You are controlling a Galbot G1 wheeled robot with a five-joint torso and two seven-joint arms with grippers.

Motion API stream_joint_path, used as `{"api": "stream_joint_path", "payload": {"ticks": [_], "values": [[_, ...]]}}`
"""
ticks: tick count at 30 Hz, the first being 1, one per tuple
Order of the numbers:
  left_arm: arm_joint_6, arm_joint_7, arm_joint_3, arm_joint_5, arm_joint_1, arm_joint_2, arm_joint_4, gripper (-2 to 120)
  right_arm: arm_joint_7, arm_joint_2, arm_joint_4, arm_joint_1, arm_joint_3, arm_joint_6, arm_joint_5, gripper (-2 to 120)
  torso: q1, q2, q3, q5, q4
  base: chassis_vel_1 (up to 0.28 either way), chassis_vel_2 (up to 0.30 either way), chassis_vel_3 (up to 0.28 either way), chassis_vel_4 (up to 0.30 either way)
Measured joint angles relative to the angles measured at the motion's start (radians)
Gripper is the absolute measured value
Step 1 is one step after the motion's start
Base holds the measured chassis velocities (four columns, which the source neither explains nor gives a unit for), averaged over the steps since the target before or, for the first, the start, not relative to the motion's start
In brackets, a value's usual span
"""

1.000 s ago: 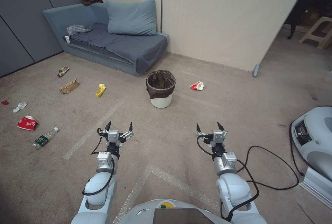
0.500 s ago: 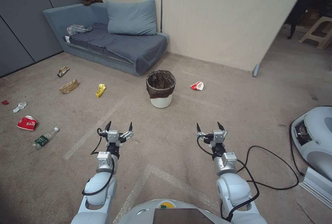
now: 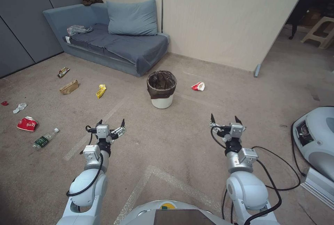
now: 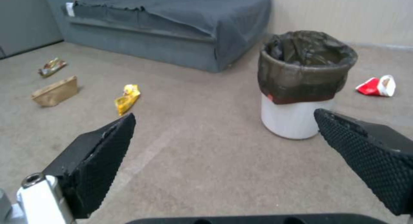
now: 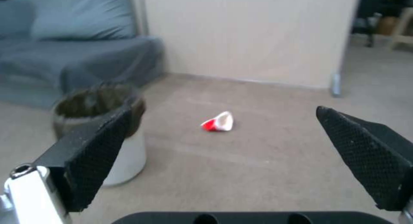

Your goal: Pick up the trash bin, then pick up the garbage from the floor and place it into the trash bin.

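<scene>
On the carpet ahead of the robot, the trash bin (image 3: pixel 161 90) stands upright near the corner of the sofa (image 3: pixel 114 42), its dark bag folded over the rim. A red-and-white wrapper (image 3: pixel 198 86) lies just to its right. To its left lie a yellow wrapper (image 3: pixel 101 90), a tan paper bag (image 3: pixel 69 87), a bottle (image 3: pixel 45 138) and more litter. The left gripper (image 3: pixel 110 123) and right gripper (image 3: pixel 224 119) hover above the floor, well short of the bin, each with fingers spread wide and holding nothing.
</scene>
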Motion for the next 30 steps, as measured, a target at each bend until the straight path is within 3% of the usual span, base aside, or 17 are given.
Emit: {"api": "stream_joint_path", "payload": {"ticks": [2,4,6,8,13,19,30], "values": [[0.016,-0.002,-0.003,-0.006,0.0,0.001,-0.012,100,0.014,0.004,0.021,-0.002,0.006,-0.01,0.011,100,0.0,0.0,0.0,-0.0002,-0.0002,0.0,0.0,0.0,0.0],[0.099,-0.014,-0.018,-0.038,0.007,0.01,-0.068,100,0.034,0.01,0.045,-0.008,0.012,-0.026,0.026,100,0.0,0.0,0.0,-0.0001,-0.0001,0.0,0.0,0.0,0.0],[0.122,-0.018,-0.023,-0.048,0.009,0.013,-0.085,100,0.035,0.01,0.046,-0.008,0.012,-0.026,0.027,100,0.0,0.0,0.0,0.0002,-0.0003,0.0,0.0,0.0,0.0],[0.197,-0.029,-0.037,-0.077,0.015,0.021,-0.134,100,0.034,0.01,0.046,-0.009,0.014,-0.024,0.028,100,0.0,0.0,0.0,-0.0001,-0.0001,0.0,0.0,0.0,0.0],[0.267,-0.038,-0.05,-0.105,0.02,0.028,-0.184,100,0.028,0.01,0.04,-0.008,0.022,-0.015,0.027,100,0.0,0.0,0.0,0.0,-0.0003,0.0,0.0,0.0,0.0],[0.428,-0.05,-0.087,-0.17,0.036,0.039,-0.288,100,0.025,0.009,0.028,-0.004,0.025,-0.012,0.023,100,0.0,0.0,0.0,0.0,-0.0001,0.0,0.0,0.0,0.0],[0.434,-0.053,-0.077,-0.167,0.033,0.041,-0.285,100,0.025,0.009,0.018,0.001,0.013,-0.01,0.025,100,0.0,0.0,0.0,-0.0002,-0.0002,0.0,0.0,0.0,0.0]]}}
